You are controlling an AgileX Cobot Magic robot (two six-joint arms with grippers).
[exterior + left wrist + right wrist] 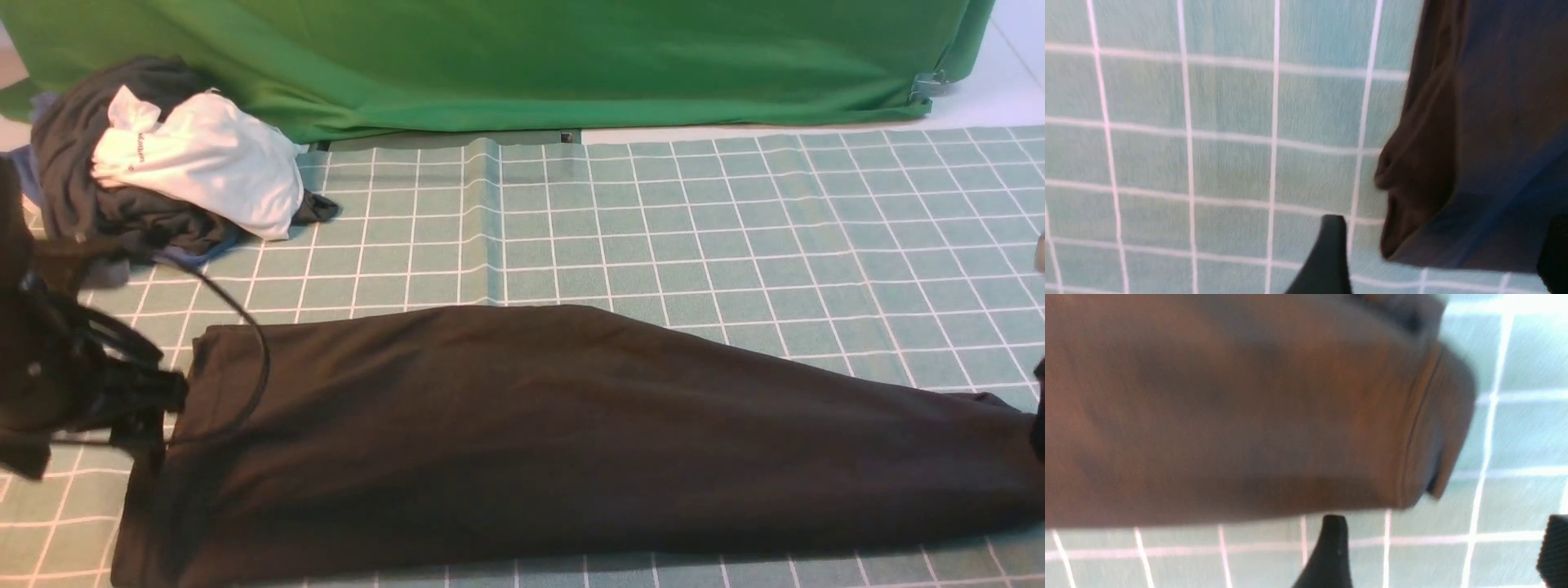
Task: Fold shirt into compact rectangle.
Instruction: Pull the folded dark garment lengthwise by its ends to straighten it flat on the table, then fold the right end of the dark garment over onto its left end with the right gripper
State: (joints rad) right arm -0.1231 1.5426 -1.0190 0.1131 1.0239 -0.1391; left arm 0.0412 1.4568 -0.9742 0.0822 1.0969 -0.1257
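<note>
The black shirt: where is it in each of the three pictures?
Front view: the black shirt stretches across the lower half.
Left wrist view: along the right side.
Right wrist view: upper left and middle.
Shared landmark: the green checked tablecloth with white lines.

Black shirt (531, 441) on checked cloth (694, 229); clothes heap (180, 155) beyond, left.

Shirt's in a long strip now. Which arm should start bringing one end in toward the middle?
Left, I'd say. The left gripper is open close to its end of the shirt. The right gripper is open near the other end, so the margin is slim.
</note>
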